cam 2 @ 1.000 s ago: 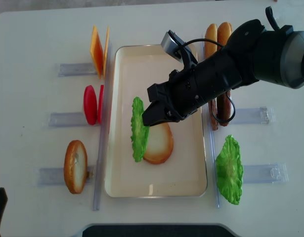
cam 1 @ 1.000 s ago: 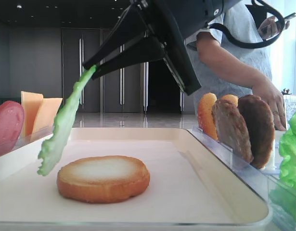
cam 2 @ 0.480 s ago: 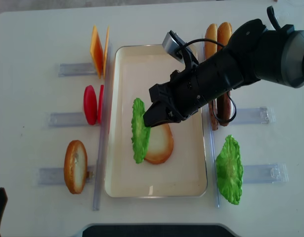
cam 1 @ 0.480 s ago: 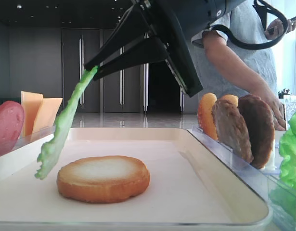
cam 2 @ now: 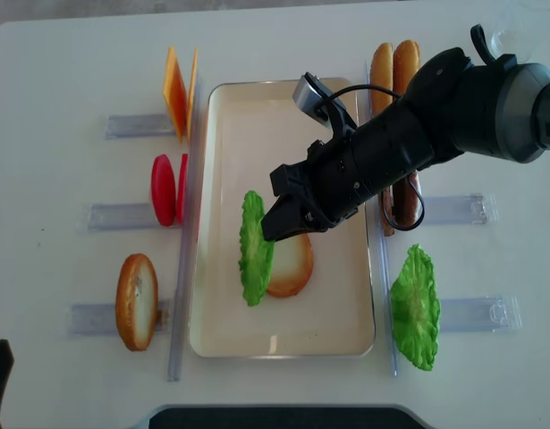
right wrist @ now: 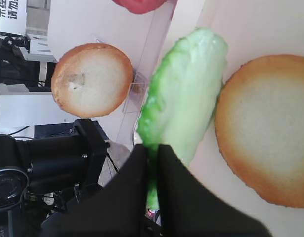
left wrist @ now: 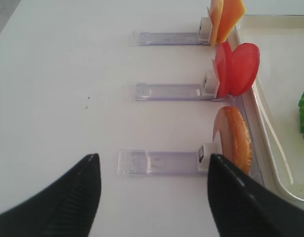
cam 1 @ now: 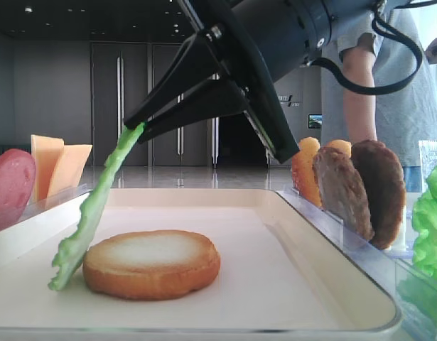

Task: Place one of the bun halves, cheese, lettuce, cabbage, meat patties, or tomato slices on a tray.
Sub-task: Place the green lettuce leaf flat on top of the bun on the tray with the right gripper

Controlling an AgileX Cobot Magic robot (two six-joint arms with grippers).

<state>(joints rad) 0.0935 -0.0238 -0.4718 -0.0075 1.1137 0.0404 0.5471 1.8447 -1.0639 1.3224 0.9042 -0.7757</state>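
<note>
Clamping a lettuce leaf, the right tool hangs it at the bun's 9 o'clock over the tray.

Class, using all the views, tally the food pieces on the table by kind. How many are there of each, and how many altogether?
Bun halves: 2
Cheese slices: 2
Tomato slices: 2
Lettuce leaves: 2
Meat patties: 4
Total: 12
</note>
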